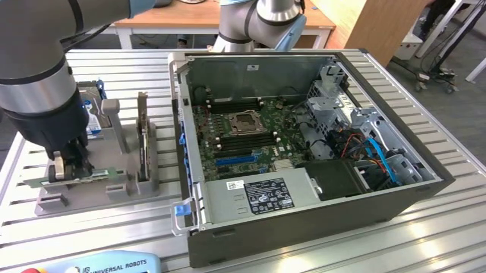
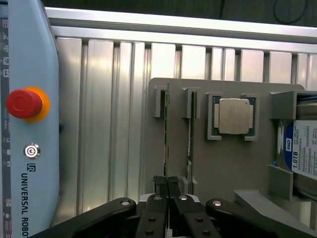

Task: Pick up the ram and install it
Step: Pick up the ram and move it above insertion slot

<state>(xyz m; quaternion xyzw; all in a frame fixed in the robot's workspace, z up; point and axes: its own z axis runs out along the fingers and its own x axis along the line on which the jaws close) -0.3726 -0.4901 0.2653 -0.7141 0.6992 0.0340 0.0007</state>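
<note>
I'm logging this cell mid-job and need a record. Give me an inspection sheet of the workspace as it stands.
Surface: slatted aluminium table carrying a grey holder and an open computer case.
Job's things: ram lifted clear of the holder, on the side nearest the teach pendant; second ram beside it, untouched.
Clutter: processor chip, hard drive, teach pendant.
Grippers: gripper above the holder, fingers shut on the ram.
Cables: blue wire inside the case.
Surroundings: wooden desk behind the table.
</note>
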